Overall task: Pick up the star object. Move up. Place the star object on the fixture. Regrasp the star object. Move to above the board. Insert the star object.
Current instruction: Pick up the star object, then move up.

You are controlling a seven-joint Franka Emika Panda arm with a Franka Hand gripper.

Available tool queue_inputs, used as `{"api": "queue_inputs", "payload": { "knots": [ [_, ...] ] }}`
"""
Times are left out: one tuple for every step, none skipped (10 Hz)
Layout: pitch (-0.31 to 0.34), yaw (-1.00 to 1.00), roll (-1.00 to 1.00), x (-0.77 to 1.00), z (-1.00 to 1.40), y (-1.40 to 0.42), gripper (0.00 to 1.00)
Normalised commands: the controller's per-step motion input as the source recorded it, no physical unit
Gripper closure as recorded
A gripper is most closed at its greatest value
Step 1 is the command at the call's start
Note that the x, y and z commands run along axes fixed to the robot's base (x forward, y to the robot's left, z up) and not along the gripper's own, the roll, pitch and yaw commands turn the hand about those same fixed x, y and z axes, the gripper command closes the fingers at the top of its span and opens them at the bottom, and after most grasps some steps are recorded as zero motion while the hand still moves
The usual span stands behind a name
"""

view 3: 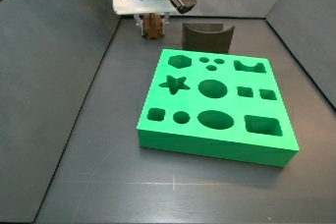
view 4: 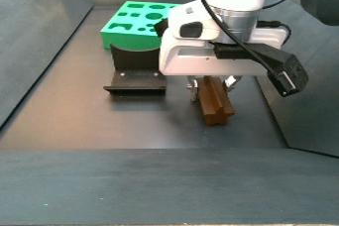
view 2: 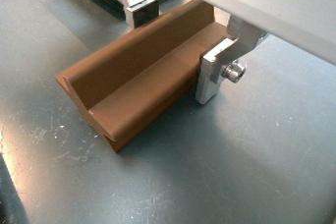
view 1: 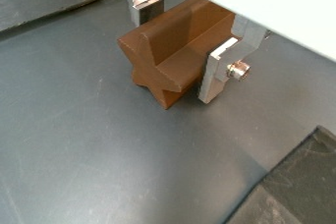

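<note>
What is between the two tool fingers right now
The star object lies between the tool's fingers in both wrist views, resting on the floor; the fingers are closed on it.

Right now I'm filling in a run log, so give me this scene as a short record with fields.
star object: long brown star-section block lying on the grey floor
gripper: down at the block, fingers on either side of it; closed on it
fixture: dark block beside the gripper, nothing on it
board: green slab with its star hole unfilled
task stage: pick-up, block not yet lifted
</note>
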Motion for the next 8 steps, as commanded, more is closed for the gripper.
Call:
{"api": "queue_inputs", "payload": {
  "knots": [
    [0.000, 0.00, 0.00, 0.00, 0.00, 0.00, 1.00],
    [0.000, 0.00, 0.00, 0.00, 0.00, 0.00, 1.00],
    [0.000, 0.00, 0.00, 0.00, 0.00, 0.00, 1.00],
    [0.000, 0.00, 0.00, 0.00, 0.00, 0.00, 1.00],
    [0.000, 0.00, 0.00, 0.00, 0.00, 0.00, 1.00],
    [0.000, 0.00, 0.00, 0.00, 0.83, 0.00, 1.00],
    [0.006, 0.00, 0.00, -0.02, 0.83, 0.02, 1.00],
    [0.030, 0.00, -0.01, -0.06, 0.73, 0.01, 1.00]
  ]
}}
